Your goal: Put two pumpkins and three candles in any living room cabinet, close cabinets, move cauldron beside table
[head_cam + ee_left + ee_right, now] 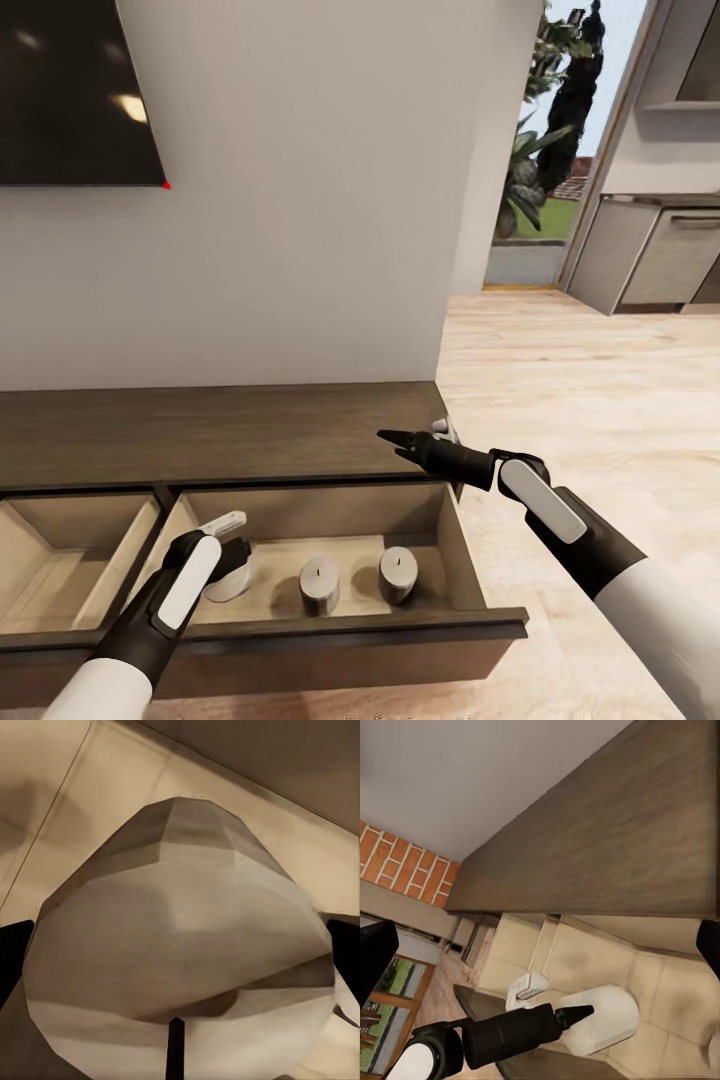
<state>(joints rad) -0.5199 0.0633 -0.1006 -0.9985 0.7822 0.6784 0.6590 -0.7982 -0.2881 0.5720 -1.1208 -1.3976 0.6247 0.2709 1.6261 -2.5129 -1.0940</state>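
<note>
Sitting between left tool (232, 545) fingers, candle (228, 580), inside open cabinet (300, 440) drawer

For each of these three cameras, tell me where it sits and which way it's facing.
Head view: high on the robot, looking down at the cabinet and its open drawer; both arms and the right tool show.
Left wrist view: by the left tool, facing a candle close up; dark fingertips at the edges.
Right wrist view: above the drawer, looking down.
Head and right wrist views share the left arm.
</note>
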